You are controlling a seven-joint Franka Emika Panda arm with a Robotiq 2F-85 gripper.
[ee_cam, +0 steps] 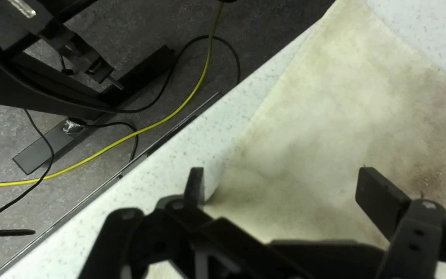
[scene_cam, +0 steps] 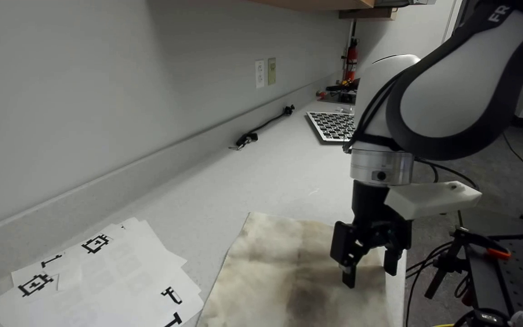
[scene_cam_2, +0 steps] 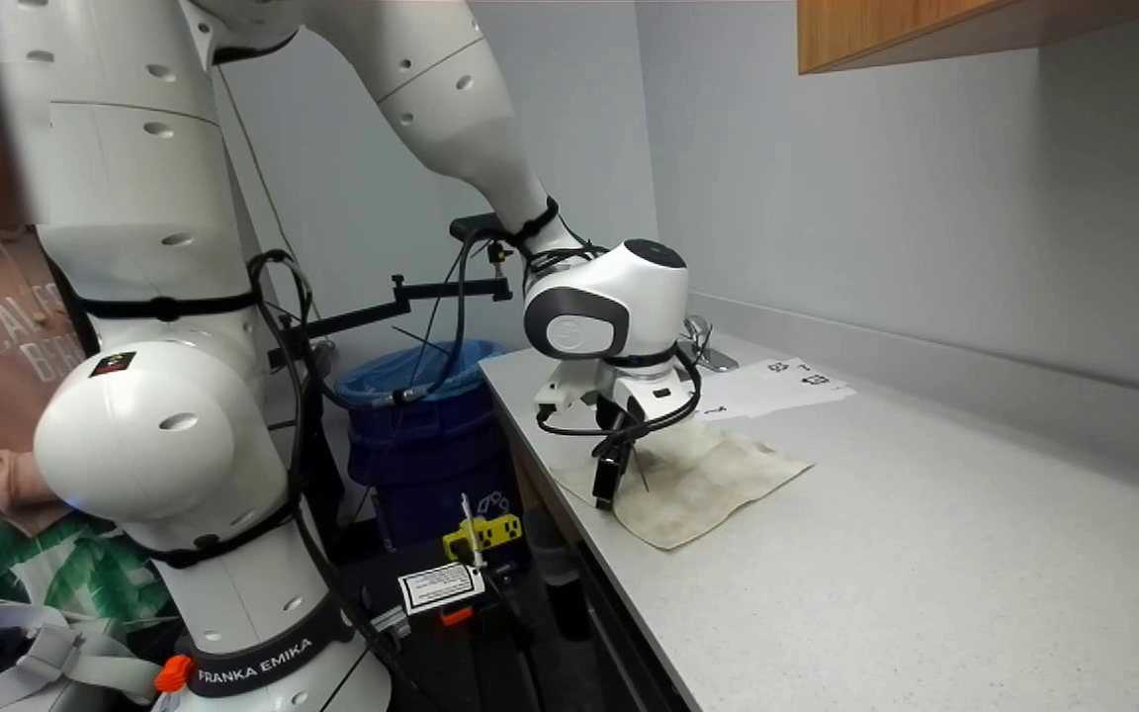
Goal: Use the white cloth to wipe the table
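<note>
The white cloth (scene_cam: 270, 268), cream with grey-brown stains, lies spread on the white table (scene_cam: 284, 181). In an exterior view the cloth (scene_cam_2: 718, 485) lies close to the long edge of the table (scene_cam_2: 906, 554). My gripper (scene_cam: 370, 272) points down over the cloth's edge-side part, fingers apart; it also shows in an exterior view (scene_cam_2: 611, 485). In the wrist view the open gripper (ee_cam: 279, 182) has the cloth (ee_cam: 331, 116) below and between its fingers, slightly raised near the left finger. Whether the fingertips touch the cloth I cannot tell.
White paper sheets with black markers (scene_cam: 125, 268) lie beside the cloth toward the wall. A checkered board (scene_cam: 332, 125) and a black cable (scene_cam: 268, 121) lie farther along the table. A faucet (scene_cam_2: 703, 341) stands at the far end. A wooden cabinet (scene_cam_2: 886, 35) hangs above.
</note>
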